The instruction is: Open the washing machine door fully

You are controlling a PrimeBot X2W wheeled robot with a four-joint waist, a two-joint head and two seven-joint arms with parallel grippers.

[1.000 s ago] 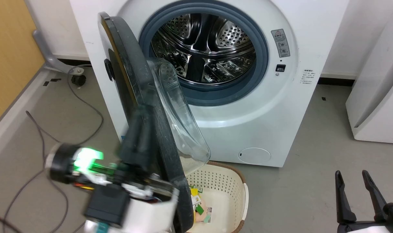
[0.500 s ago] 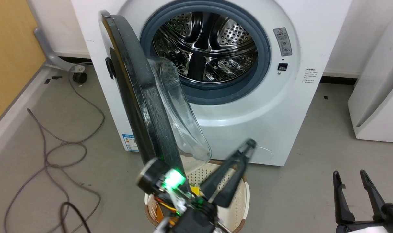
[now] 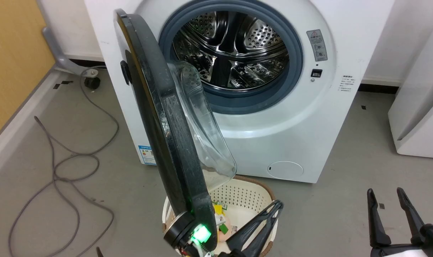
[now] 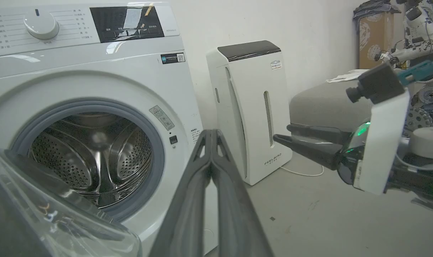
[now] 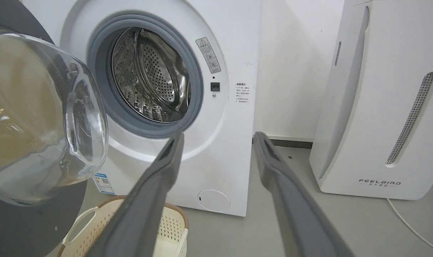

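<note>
Over grey floor (image 3: 327,214) the left gripper (image 3: 277,205), jaws closed empty, is leaving the half-open washing machine door (image 3: 159,117); the right gripper (image 3: 386,191) is idling wide-jawed.

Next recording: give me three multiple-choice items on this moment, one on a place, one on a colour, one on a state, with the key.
1. The basket stands: A. on the floor below the open door; B. on a shelf; C. on a chair.
2. The rubber ring around the drum is: A. white; B. grey; C. yellow.
3. The left hand is: A. wide open; B. shut, holding nothing; C. clamped on the door.
Key: 1 A, it sits on the floor beneath the door's lower edge; 2 B, grey against the white front; 3 B, its fingertips meet with nothing between.
</note>
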